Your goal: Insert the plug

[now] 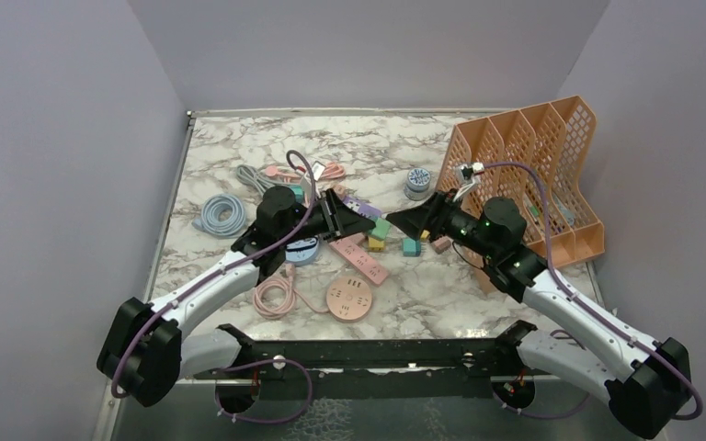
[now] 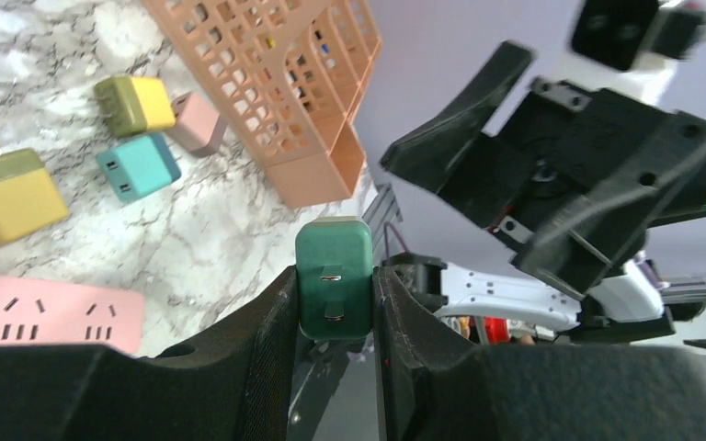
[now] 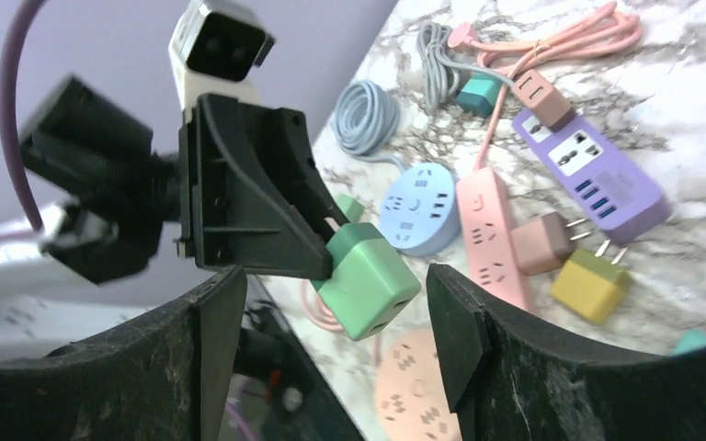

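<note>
Marble table (image 1: 349,138), pink power strip (image 1: 360,258), blue cable (image 1: 221,215), orange rack (image 1: 581,241)

An orange plastic lattice file rack (image 1: 552,147) stands at the far right of the marble surface (image 1: 239,138). Just left of it sits a grey round tin (image 1: 417,182). Left of the rack and nearer lie a pink long power strip (image 1: 365,262) and a pink round socket hub (image 1: 349,299). A blue coiled cable (image 1: 222,216) lies farthest left.

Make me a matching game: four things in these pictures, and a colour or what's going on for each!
Things:
1. green plug
2. right fingers
3. file rack
4. round power strip nearest the front

Matches:
A. orange
B. pink
C. open, holding nothing
D. pinched between the left fingers

Pairs: 1-D, 2-C, 3-A, 4-B.
</note>
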`<state>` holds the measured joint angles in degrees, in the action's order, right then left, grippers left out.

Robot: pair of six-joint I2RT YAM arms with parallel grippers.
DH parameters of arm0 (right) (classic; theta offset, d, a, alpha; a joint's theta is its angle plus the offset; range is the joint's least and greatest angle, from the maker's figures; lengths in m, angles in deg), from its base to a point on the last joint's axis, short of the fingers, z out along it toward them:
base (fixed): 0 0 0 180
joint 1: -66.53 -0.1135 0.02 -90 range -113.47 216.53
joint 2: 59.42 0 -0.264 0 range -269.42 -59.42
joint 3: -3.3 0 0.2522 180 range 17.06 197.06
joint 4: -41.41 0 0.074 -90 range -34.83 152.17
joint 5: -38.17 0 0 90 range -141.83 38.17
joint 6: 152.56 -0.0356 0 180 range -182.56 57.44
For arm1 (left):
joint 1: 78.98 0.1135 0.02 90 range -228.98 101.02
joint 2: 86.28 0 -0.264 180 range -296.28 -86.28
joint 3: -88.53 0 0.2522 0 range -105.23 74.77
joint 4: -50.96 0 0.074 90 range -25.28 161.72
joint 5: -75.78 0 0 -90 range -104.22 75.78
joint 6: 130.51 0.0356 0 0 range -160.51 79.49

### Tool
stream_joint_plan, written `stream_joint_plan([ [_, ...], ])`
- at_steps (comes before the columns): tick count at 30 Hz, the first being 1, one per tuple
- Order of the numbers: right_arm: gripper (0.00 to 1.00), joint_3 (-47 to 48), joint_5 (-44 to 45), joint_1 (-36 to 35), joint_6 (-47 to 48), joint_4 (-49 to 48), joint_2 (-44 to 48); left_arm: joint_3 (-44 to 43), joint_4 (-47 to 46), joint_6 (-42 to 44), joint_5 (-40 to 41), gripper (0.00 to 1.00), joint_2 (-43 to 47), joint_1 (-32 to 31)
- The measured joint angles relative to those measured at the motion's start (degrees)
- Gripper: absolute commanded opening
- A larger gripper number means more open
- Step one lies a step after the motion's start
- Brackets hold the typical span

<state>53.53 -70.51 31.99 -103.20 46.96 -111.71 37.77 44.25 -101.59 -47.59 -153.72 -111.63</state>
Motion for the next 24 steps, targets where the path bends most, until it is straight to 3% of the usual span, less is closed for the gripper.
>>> stream_joint_plan([
  [9,0.63,-1.14,-1.25,0.04,-22.18,-9.64,-5.22,-0.02,-3.34,-7.82,4.5,0.16,6.27,0.0],
  [18,0.47,-1.14,-8.11,0.07,-34.27,-23.58,-10.8,1.16,-6.34,-14.23,7.52,0.16,9.49,0.0],
  [24,0.45,-2.97,-10.84,0.39,-38.66,-30.45,-12.22,2.51,-8.2,-15.76,8.55,0.17,11.21,-0.07],
])
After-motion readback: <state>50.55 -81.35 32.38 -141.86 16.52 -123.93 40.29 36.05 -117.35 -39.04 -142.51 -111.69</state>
